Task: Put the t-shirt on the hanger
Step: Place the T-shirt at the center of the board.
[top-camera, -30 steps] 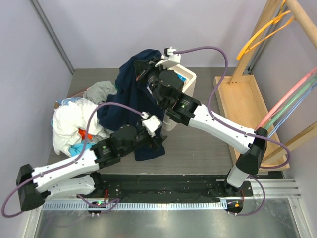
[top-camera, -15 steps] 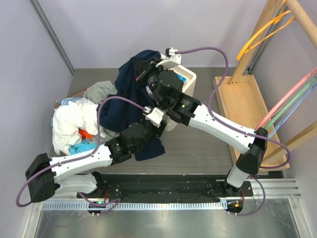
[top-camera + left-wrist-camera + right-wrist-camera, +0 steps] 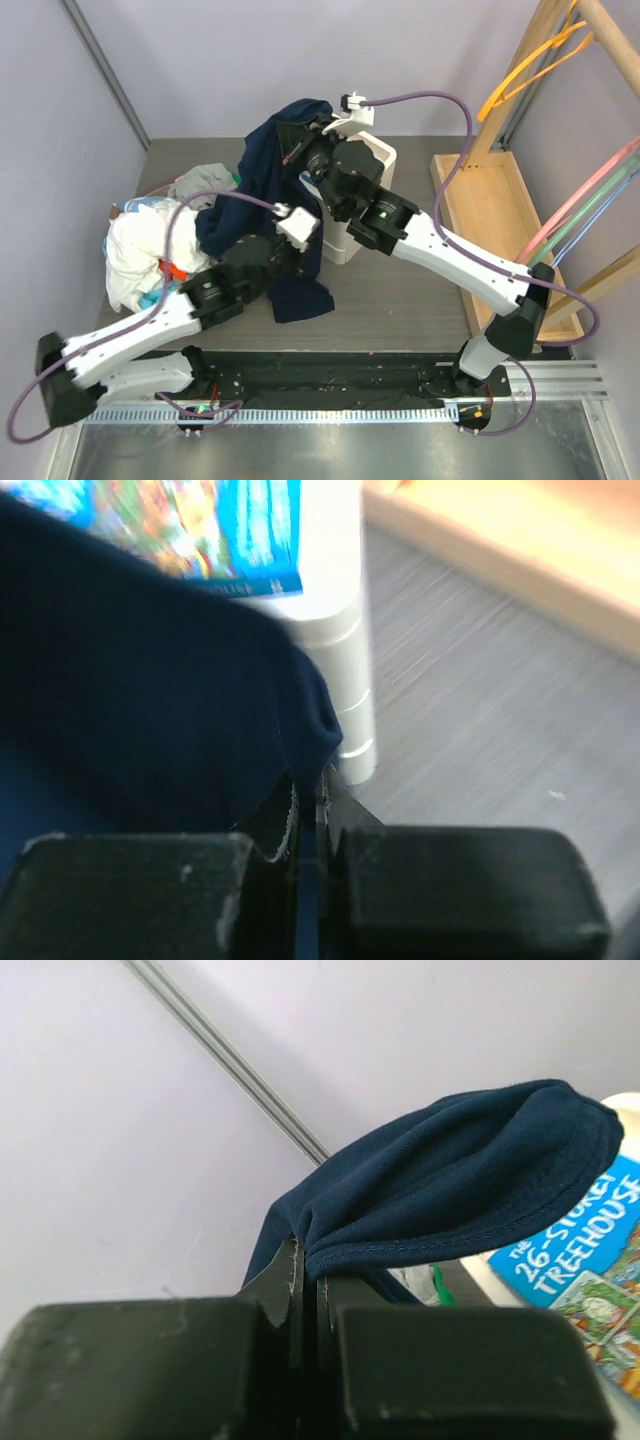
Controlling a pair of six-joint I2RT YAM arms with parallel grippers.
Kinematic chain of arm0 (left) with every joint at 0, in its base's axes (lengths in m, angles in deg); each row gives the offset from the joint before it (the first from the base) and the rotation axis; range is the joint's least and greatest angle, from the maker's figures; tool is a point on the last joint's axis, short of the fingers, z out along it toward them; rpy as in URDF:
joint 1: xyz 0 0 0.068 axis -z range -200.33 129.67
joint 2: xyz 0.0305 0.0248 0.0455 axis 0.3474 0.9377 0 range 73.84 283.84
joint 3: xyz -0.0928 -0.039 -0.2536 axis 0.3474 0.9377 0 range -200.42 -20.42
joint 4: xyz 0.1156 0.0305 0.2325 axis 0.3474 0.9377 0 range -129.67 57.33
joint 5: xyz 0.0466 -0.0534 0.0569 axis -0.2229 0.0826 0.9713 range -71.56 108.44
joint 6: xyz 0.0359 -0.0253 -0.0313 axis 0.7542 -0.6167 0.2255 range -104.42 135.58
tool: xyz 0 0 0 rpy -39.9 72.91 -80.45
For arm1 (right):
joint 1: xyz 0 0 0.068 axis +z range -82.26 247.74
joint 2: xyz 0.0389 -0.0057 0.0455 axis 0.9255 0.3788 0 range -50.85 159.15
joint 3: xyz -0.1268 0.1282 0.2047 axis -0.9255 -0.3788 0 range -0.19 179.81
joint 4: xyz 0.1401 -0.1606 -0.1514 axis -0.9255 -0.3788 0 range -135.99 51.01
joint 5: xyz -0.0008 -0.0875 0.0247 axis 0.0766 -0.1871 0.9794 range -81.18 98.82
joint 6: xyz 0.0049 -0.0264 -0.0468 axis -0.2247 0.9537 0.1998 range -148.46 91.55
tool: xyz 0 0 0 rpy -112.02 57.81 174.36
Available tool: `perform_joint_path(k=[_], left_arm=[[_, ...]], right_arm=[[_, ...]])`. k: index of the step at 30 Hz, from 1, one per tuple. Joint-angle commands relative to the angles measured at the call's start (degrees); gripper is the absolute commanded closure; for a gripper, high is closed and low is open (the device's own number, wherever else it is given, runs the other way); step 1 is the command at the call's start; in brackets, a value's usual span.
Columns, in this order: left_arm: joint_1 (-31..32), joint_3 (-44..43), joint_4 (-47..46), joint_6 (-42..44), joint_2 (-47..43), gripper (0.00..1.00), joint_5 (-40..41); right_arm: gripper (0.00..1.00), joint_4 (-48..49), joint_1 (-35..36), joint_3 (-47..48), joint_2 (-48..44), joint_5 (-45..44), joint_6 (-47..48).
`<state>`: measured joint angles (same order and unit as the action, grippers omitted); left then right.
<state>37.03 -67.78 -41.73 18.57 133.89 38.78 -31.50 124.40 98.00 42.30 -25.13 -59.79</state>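
We can read only one title. On the blue book (image 3: 583,1260) at the lower right of the right wrist view, white capitals say "26-STOREY TREEHOUSE". A blue, colourful book (image 3: 200,530) also shows at the upper left of the left wrist view, but its white line of print is too blurred to read.

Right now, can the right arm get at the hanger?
Probably not yet: the right gripper is shut on the t-shirt, well left of the hanger on the wooden rack, though nothing blocks the way.
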Motion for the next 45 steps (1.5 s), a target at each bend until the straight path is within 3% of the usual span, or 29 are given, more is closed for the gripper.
perform_joint_path(k=[1,6,9,18,22,25,32,34,38,41,45], left_arm=[[-0.5,-10.5,15.8,-1.5,-13.5,1.00,-8.6],[-2.8,-22.7,27.9,3.3,-18.3,1.00,-14.3],[-3.6,-29.9,31.5,8.2,-17.4,1.00,-15.3],[-7.1,-46.0,43.4,14.3,-12.9,1.00,-30.0],[-8.3,-44.7,49.3,12.7,-12.7,1.00,-39.7],[-8.3,-39.1,49.6,12.5,-13.8,1.00,-35.9],[-8.6,-23.7,50.1,11.1,-16.3,1.00,-25.4],[-8.8,-20.4,49.6,12.0,-17.0,1.00,-22.9],[-10.4,-15.0,50.8,14.6,-16.5,1.00,-21.1],[-10.6,-13.1,52.0,17.1,-17.0,1.00,-26.3],[-10.6,-10.7,54.6,18.6,-16.9,1.00,-28.5]], right_arm=[[0.99,1.8,-2.3,0.2,-11.1,1.7,6.3],[0.99,-3.5,-3.8,0.7,-17.1,-2.3,8.5],[0.99,-5.5,-4.0,2.2,-20.1,0.0,12.9],[0.99,-22.1,-11.9,5.3,-29.1,20.6,12.4],[0.94,-29.8,-18.5,-5.8,-36.9,31.8,3.7],[0.89,-32.7,-20.8,-17.6,-44.4,35.5,0.9],[0.89,-34.8,-21.3,-38.9,-55.3,39.1,0.2],[0.84,-33.3,-21.3,-45.0,-56.6,41.2,1.5],[0.56,-31.7,-21.3,-51.2,-56.8,43.1,8.4],[0.35,-32.2,-21.3,-53.0,-56.9,48.4,20.4],[0.16,-37.1,-21.3,-52.9,-57.0,54.1,40.0]])
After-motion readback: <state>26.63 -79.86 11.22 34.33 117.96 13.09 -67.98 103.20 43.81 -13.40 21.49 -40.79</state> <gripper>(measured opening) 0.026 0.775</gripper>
